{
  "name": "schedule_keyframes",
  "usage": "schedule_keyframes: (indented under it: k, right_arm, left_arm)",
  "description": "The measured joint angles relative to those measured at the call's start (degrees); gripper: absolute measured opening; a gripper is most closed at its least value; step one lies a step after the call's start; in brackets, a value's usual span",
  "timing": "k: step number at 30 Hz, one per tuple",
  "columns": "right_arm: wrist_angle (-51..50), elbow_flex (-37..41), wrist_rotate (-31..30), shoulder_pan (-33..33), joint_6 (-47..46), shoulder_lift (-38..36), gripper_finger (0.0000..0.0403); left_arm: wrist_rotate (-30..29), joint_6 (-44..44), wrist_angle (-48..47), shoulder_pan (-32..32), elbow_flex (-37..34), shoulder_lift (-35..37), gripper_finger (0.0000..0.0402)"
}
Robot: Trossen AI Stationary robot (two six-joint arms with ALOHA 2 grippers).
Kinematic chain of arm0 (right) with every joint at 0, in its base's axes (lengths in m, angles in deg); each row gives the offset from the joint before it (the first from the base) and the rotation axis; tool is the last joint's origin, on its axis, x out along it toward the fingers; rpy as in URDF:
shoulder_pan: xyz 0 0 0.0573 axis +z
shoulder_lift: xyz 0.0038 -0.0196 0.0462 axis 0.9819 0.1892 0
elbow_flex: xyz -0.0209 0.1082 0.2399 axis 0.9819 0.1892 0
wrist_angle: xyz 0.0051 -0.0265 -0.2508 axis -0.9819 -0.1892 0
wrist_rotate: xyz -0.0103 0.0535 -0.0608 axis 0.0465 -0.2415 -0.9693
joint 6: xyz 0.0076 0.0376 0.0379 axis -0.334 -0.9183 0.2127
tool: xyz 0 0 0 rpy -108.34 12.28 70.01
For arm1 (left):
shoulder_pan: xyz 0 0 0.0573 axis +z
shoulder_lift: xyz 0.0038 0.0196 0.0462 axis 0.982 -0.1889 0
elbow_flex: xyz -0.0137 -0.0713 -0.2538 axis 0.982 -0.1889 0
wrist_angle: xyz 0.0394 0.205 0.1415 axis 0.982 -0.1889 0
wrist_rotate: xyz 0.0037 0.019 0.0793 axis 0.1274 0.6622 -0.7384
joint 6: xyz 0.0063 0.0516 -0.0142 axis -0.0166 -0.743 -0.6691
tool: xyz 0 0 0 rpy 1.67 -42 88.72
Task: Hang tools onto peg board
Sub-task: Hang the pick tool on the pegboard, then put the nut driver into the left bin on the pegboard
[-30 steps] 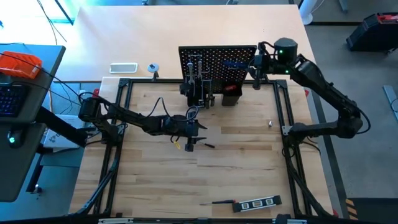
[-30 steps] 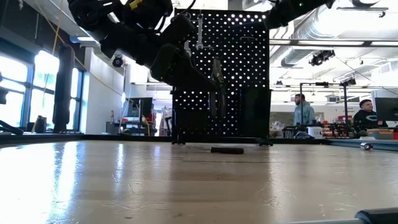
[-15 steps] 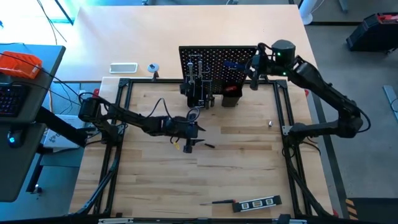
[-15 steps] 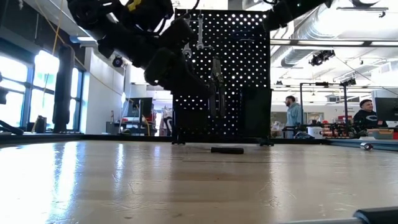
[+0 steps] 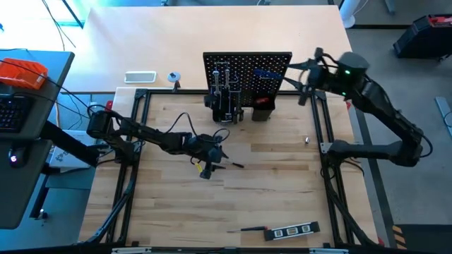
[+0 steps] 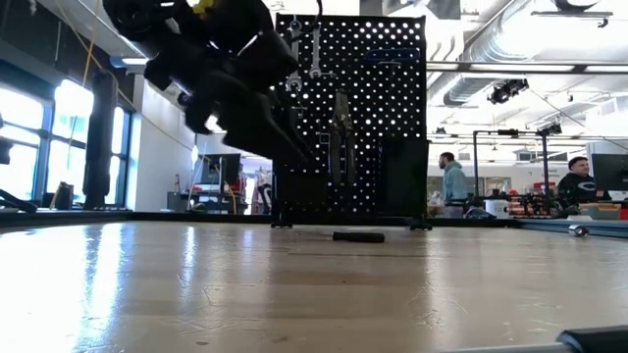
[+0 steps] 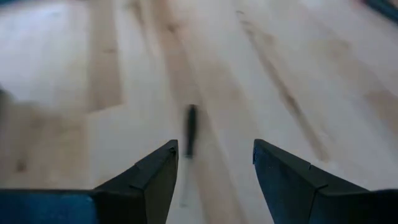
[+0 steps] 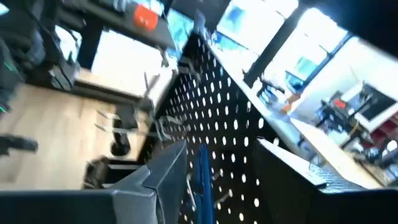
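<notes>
High view: we are seeing the left gripper (image 5: 207, 171) hovering half open over a small dark screwdriver (image 7: 191, 129). Right gripper (image 5: 305, 79) is sitting open, empty, beside the upright black perforated peg board (image 5: 247, 70).

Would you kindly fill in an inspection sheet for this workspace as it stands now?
Surface: wooden table, mostly bare.
Job's things: peg board upright at the far edge, tools hanging on it, among them a blue-handled hex key; small screwdriver lying mid-table; level at the near edge.
Clutter: small metal piece near the right frame rail.
Grippers: left gripper open, low over the table beside the screwdriver; right gripper open, empty, beside the board's right edge.
Cables: black cable looped along the left arm.
Surroundings: people beyond the table.
</notes>
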Motion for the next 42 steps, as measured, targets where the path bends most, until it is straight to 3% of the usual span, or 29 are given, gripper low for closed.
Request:
schedule_keyframes:
  k: [8,14,19,25,33,38,42]
  right_arm:
    - [-7.80,-0.02,0.62,7.33,-5.19,-5.89,0.0183]
    - [-16.26,-0.04,0.67,15.08,-11.09,-6.10,0.0183]
    - [-20.12,-0.02,-0.55,21.97,-15.02,-5.32,0.0181]
    - [-21.00,-0.02,-5.50,29.26,-17.95,-4.60,0.0176]
    - [-20.98,-0.02,-12.63,37.46,-20.30,-3.74,0.0177]
    - [-20.93,-0.02,-19.66,42.01,-20.41,-3.84,0.0177]
    - [-20.92,-0.02,-21.50,44.48,-21.61,-3.87,0.0177]
  left_arm:
    - [1.69,-0.12,2.47,0.02,0.00,-3.52,0.0200]
    - [1.77,-0.59,4.45,2.74,0.02,-7.95,0.0200]
    - [5.90,1.05,6.07,5.03,0.36,-12.48,0.0191]
    - [6.59,1.37,5.46,5.25,3.51,-16.06,0.0137]
    - [8.39,-2.14,2.89,4.90,5.05,-16.86,0.0011]
    - [7.91,-3.64,2.64,3.88,5.03,-16.62,0.0003]
    - [7.27,-3.90,1.86,3.03,4.85,-15.45,0.0001]
